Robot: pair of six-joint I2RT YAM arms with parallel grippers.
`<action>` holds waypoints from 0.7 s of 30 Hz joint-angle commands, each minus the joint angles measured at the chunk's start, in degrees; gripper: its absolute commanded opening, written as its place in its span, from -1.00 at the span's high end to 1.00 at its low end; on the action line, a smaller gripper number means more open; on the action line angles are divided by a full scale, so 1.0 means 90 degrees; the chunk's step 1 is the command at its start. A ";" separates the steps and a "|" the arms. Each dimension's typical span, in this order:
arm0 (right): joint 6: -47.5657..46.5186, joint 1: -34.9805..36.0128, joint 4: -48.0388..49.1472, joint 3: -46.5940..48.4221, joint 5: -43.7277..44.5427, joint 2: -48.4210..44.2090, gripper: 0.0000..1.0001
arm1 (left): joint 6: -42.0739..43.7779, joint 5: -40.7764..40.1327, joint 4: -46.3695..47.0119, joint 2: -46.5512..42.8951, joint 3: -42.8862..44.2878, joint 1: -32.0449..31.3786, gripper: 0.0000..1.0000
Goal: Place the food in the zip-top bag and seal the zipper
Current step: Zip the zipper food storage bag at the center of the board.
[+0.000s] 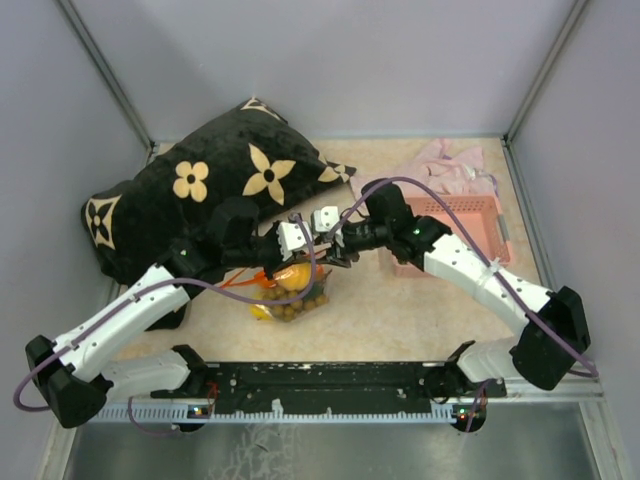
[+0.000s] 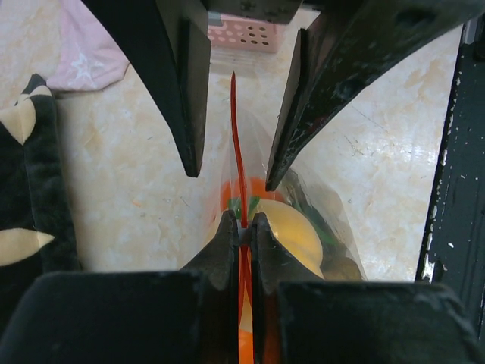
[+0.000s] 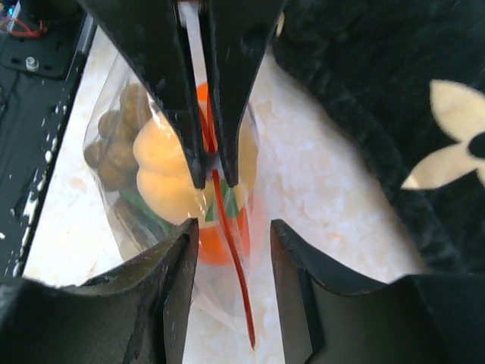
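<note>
Fruit [image 3: 163, 178] is sitting inside the bag [image 2: 333, 216]. The left gripper [image 2: 242, 227] is pinching the zipper [image 2: 236, 129]; just ahead, the right gripper [image 3: 233, 231] is straddling it, spread. Sealing is probably still pending.

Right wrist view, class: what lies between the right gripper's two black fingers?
The narrow orange-red plastic zipper strip of the clear zip-top bag runs through that gap, touching neither. Both wrist views show it.

No legible text or markings

Part of zipper [image 2: 239, 159] hidden between left fingers [image 2: 223, 249]
</note>
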 commanded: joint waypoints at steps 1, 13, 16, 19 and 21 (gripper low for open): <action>-0.0150 0.0134 0.0283 -0.0195 0.0183 -0.0007 0.14 | -0.0043 0.0285 0.0577 -0.0229 -0.0150 -0.0079 1.00; 0.0087 0.0086 0.0532 -0.0128 -0.0175 -0.0091 0.23 | -0.0061 0.0319 0.0566 -0.0113 -0.0141 -0.0083 1.00; 0.0285 0.0079 0.0678 -0.0063 0.0004 0.0026 0.35 | -0.0081 0.0356 0.0566 -0.0081 -0.0081 -0.0082 1.00; 0.0514 0.0084 0.0859 -0.0081 0.0482 0.0018 1.00 | -0.0096 0.0361 0.0480 -0.0116 0.0018 -0.0083 1.00; 0.0680 0.0053 0.1002 -0.0171 0.0925 -0.0089 1.00 | -0.0111 0.0299 0.0424 -0.0185 0.0066 -0.0078 1.00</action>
